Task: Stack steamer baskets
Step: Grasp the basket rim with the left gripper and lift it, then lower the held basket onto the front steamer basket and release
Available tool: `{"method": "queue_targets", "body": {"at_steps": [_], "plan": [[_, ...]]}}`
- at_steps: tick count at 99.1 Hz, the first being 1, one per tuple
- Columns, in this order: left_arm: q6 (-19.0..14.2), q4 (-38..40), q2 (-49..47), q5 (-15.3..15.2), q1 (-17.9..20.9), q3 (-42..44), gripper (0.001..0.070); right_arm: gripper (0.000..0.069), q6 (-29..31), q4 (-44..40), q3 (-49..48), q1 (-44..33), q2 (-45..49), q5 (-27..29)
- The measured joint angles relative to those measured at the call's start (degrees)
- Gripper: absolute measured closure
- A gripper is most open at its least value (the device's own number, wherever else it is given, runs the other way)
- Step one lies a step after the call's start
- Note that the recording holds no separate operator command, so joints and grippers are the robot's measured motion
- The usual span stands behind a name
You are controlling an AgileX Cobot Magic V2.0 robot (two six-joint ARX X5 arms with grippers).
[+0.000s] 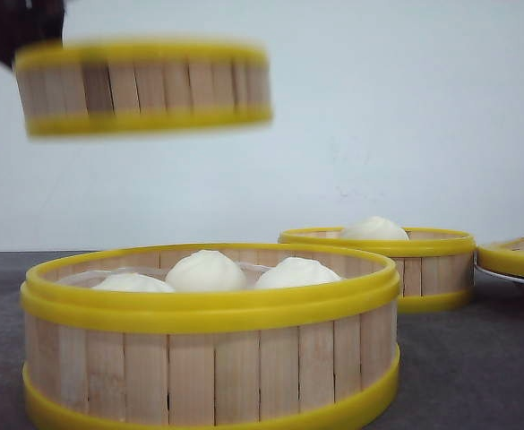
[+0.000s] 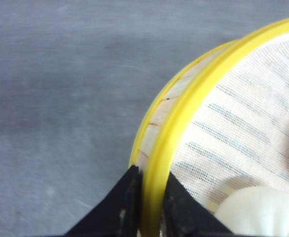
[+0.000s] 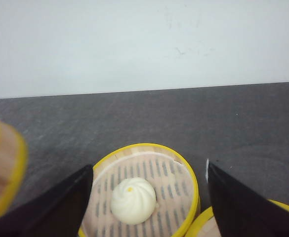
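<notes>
Above the table's left part, my left gripper is clamping a bun-filled steamer basket by its rim; my right gripper is gaping over a one-bun basket.

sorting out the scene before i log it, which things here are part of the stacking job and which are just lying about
Job:
lifted basket, gripped by left gripper
near basket
far basket
right-edge basket
right gripper, open

Just there:
buns
white plate
table
</notes>
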Motion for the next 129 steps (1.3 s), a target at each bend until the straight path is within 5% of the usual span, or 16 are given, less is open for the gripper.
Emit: {"method": "queue_targets", "body": {"at_steps": [48,77,129], "plan": [[0.31,-5.07,-7.50,-0.07,-11.45,-1.33,0.0682,0.0238,0.00,-0.02,0.00,2.91,0.00,0.26],[0.31,-2.05,-7.50,-5.42,-17.88,-12.87,0.0682,0.0238,-0.02,-0.02,0.00,3.65,0.00,0.39],[-2.34,10.38,-7.26,-5.77,-18.69,-24.46,0.0682,0.0238,-1.18,-0.04,0.00,4.83,0.00,1.99]]}}
